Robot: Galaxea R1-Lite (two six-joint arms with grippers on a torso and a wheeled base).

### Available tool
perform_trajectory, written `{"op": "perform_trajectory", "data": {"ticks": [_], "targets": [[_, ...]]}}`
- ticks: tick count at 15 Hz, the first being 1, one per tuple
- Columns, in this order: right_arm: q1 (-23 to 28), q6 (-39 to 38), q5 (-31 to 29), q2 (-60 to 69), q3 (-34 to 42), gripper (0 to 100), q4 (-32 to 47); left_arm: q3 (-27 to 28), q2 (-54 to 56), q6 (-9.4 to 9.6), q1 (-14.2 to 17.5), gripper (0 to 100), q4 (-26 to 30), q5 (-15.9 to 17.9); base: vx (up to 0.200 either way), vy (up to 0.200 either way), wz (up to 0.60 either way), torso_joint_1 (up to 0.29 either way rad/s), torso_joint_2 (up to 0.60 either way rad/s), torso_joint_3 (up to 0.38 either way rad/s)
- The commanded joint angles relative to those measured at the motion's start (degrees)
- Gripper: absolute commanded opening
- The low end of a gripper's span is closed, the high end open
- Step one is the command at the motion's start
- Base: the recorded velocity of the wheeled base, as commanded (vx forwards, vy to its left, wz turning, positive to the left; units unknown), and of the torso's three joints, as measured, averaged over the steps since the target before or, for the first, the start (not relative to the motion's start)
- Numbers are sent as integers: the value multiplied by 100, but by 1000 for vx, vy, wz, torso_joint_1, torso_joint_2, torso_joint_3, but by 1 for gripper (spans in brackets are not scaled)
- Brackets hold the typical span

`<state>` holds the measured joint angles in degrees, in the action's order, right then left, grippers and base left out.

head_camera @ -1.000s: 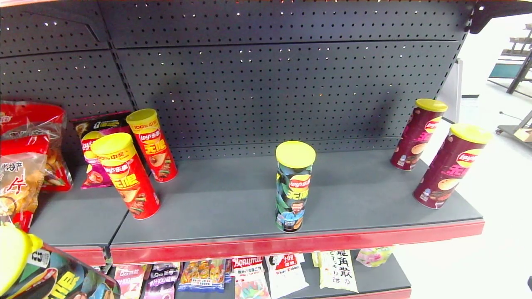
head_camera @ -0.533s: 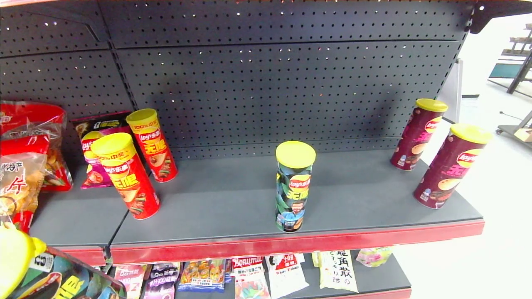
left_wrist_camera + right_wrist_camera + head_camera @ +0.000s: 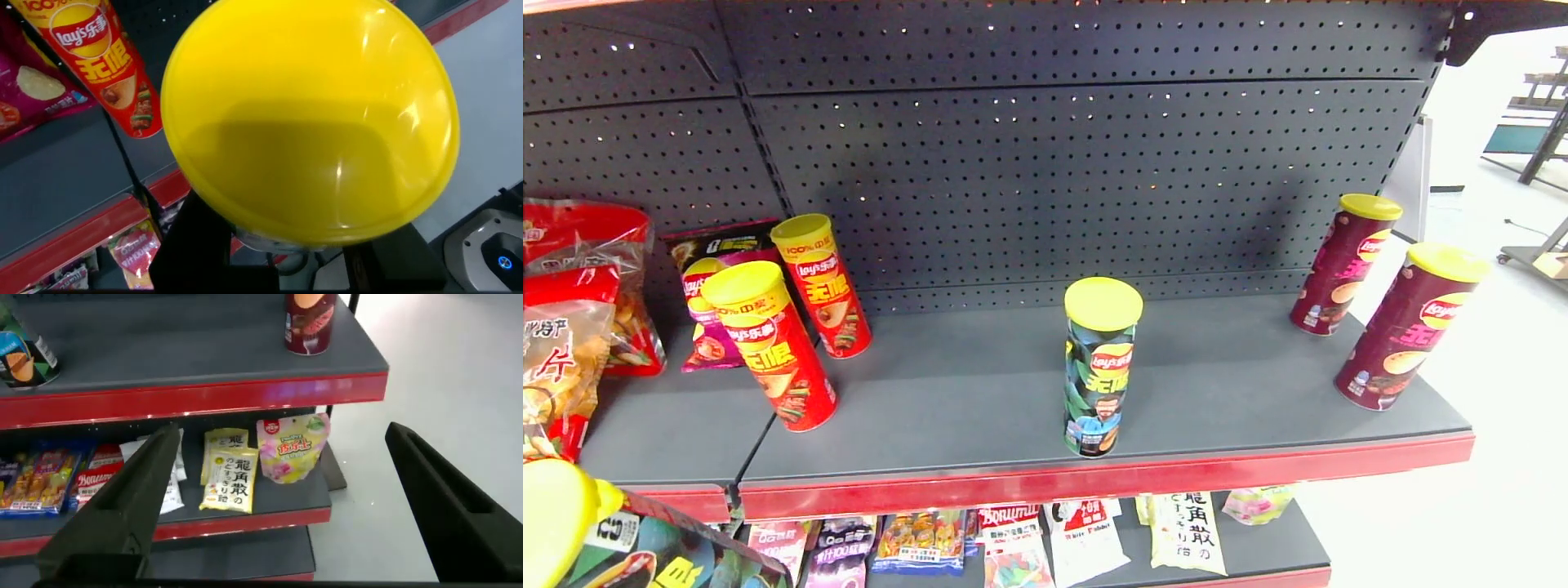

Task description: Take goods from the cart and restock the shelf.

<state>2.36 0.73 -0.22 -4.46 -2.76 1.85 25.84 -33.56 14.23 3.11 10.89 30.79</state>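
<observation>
Clasping a yellow-lidded chip can [image 3: 662, 555] tilted lid-leftward, the left fingers [image 3: 196, 263] hold it low and left of the matching can [image 3: 1101, 367] on the shelf [image 3: 980, 392], while the right fingers [image 3: 122, 514] gape empty.

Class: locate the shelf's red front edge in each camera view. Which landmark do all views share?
Head view: the red front edge runs across the picture, just below the teal can.
Left wrist view: the red front edge passes behind the held can.
Right wrist view: the red front edge lies under the maroon can.
Shared landmark: snack packets on the lower shelf beneath it.
</observation>
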Motion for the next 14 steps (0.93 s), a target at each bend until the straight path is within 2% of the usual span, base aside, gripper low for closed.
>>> {"op": "perform_trajectory", "data": {"ticks": [1, 3, 6, 11, 14], "targets": [[-52, -3, 4, 103, 232, 100, -546, -9, -28, 1, -12, 0, 1, 6, 0, 0, 0, 0, 0, 0], [-245, -38, -13, 183, 258, 100, -431, -18, -28, 1, -12, 0, 1, 6, 0, 0, 0, 0, 0, 0], [-254, -38, 31, 446, 267, 100, -177, -53, -10, 1, -21, 0, 1, 41, 0, 0, 0, 0, 0, 0], [-254, -47, 31, 446, 267, 100, -177, -80, -28, 1, -21, 0, 10, 568, 0, 0, 0, 0, 0, 0], [-254, -38, 31, 446, 267, 100, -177, -62, -300, 10, -21, 0, -52, 542, 0, 0, 0, 0, 0, 0]]}}
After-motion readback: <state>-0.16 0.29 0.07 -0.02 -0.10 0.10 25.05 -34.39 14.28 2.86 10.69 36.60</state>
